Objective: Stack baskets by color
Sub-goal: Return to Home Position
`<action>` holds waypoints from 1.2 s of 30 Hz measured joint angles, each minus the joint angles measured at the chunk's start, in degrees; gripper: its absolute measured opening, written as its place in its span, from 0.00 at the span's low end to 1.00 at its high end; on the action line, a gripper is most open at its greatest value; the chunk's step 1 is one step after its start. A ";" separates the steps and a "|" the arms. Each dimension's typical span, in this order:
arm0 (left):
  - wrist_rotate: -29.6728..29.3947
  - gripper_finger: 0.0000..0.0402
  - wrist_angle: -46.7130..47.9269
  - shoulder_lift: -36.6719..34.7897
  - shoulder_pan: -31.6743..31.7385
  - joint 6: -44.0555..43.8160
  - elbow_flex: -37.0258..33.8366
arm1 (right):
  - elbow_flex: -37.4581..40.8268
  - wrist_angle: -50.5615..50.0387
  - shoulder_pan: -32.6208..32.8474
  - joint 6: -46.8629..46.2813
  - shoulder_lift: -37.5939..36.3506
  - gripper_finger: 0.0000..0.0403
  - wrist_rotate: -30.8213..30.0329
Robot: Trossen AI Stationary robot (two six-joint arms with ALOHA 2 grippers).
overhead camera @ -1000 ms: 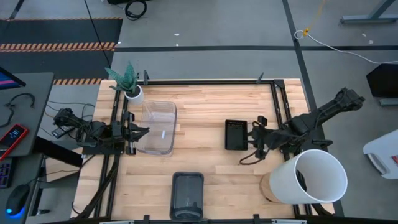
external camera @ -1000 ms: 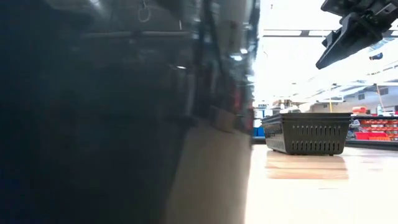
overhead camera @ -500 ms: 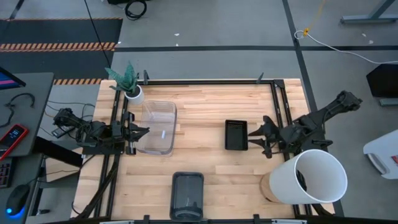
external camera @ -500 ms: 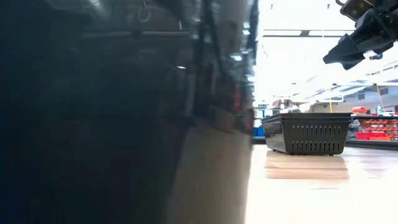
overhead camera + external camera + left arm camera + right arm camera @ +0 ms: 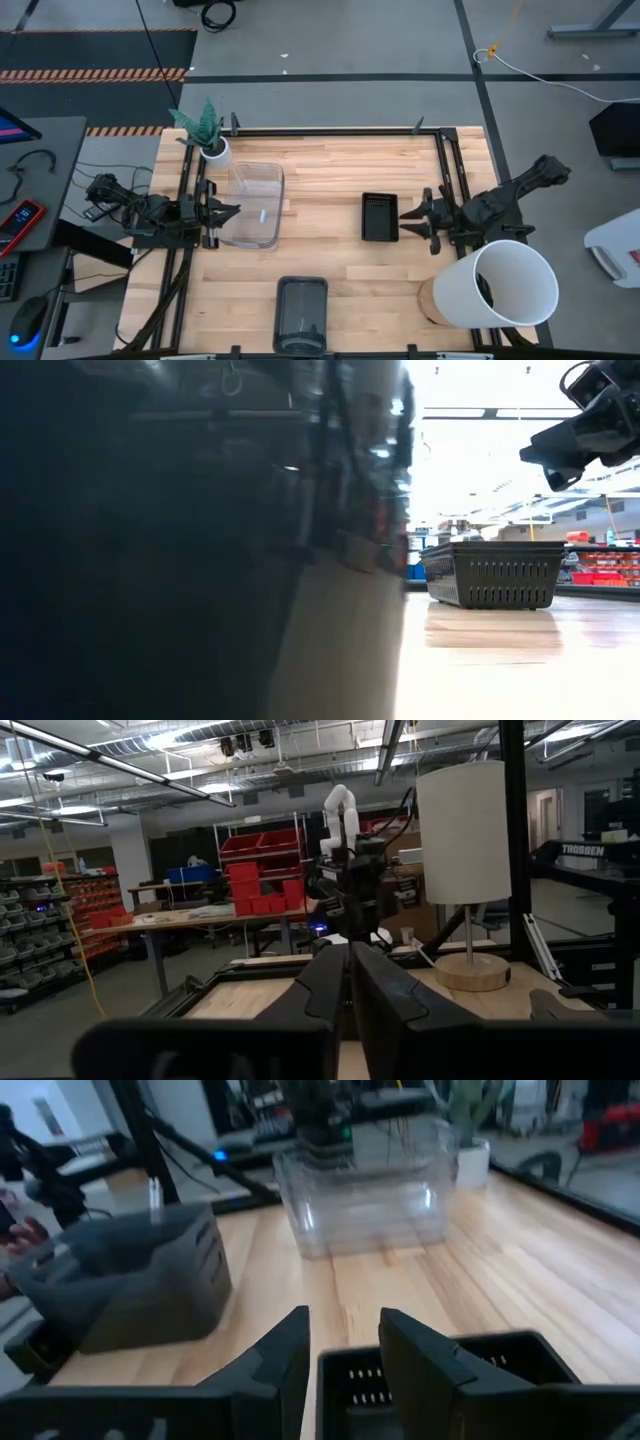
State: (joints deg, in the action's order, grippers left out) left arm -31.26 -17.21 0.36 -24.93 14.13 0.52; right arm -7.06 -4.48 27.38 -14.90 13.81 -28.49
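Observation:
A stack of clear baskets point(image 5: 255, 205) stands at the table's left. One black slotted basket point(image 5: 380, 216) rests on its bottom right of centre, also in the low view point(image 5: 492, 573). A dark grey basket point(image 5: 300, 315) sits at the near edge. My right gripper point(image 5: 412, 222) hangs open just right of the black basket point(image 5: 450, 1365), pointing nearly level toward the left, raised above the table point(image 5: 575, 440). My left gripper point(image 5: 230, 211) stays shut at the clear stack's left side; in the left wrist view its fingers point(image 5: 350, 985) lie together and hold nothing.
A big white lamp point(image 5: 505, 285) stands at the near right corner, close to my right arm. A small white plant pot point(image 5: 213, 150) stands at the far left. The dark grey basket point(image 5: 200, 540) fills the left half of the low view. Bare wood lies in the table's middle.
My right gripper has drawn back toward the table's right edge, away from the black basket, and tipped from pointing down to nearly level. It has stayed open. The baskets have not moved.

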 joint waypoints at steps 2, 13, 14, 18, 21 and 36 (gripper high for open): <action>0.00 0.07 -0.01 0.00 0.00 0.00 0.00 | 2.66 4.55 0.00 1.51 -1.01 0.32 0.03; -0.07 0.10 2.80 -0.01 0.00 -3.02 0.00 | 6.64 9.21 0.00 4.81 -3.95 0.32 1.33; -0.07 0.09 5.04 0.00 -0.01 -3.02 0.01 | 6.64 9.02 0.00 5.25 -4.32 0.32 1.49; 0.08 0.08 13.03 0.59 -0.02 -4.45 0.16 | 6.68 8.72 0.00 6.19 -5.03 0.31 2.90; 0.34 0.07 13.26 2.16 -0.02 -4.15 0.32 | 6.68 8.70 -0.02 6.53 -4.99 0.30 2.60; 0.41 0.08 11.52 2.62 -0.01 -4.50 0.17 | 6.68 10.07 -0.22 7.17 -4.25 0.30 2.63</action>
State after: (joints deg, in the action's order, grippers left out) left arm -30.85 -5.69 2.98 -24.94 9.63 0.69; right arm -0.38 5.60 27.16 -7.73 9.56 -25.86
